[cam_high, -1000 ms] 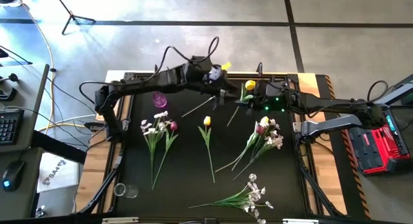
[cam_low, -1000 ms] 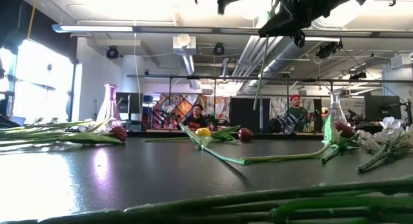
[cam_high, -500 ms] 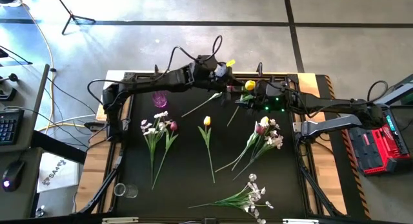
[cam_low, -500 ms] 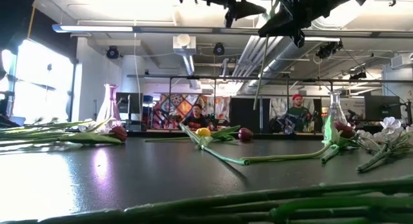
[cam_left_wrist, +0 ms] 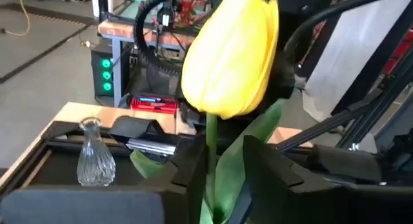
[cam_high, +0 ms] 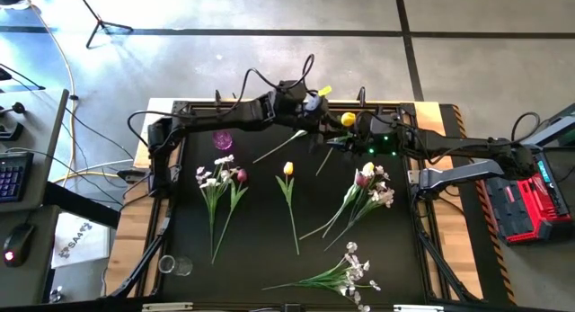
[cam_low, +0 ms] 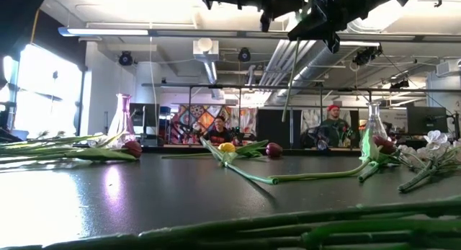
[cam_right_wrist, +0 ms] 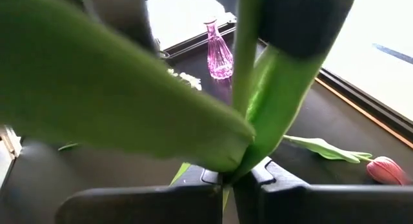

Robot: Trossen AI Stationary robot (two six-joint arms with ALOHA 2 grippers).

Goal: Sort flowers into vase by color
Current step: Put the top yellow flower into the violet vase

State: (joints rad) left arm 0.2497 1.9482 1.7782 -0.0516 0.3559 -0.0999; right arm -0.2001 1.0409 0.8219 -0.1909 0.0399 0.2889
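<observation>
The right arm reaches across the desk's (cam_high: 269, 258) far edge, its right gripper (cam_high: 346, 137) fingers pinched on the yellow tulip's (cam_high: 347, 120) stem, bloom above them, stem hanging below. The left arm stretches toward it; the left gripper (cam_high: 316, 110) sits just beside the bloom, whether its fingers are spread I cannot tell.

Daylight floods the room. In the low view a window (cam_low: 32, 84) at the left blows out white, and ceiling lights (cam_low: 216, 32) glare overhead. The dark worktop (cam_low: 180, 192) carries a pale sheen, and the stems (cam_low: 346, 232) nearest the lens blur. From above, the floor (cam_high: 269, 11) shows soft bright patches. The right wrist view is filled by an unfocused leaf (cam_right_wrist: 116, 101) against a washed-out background; in the left wrist view the yellow tulip (cam_left_wrist: 229, 53) looks sharp.
</observation>
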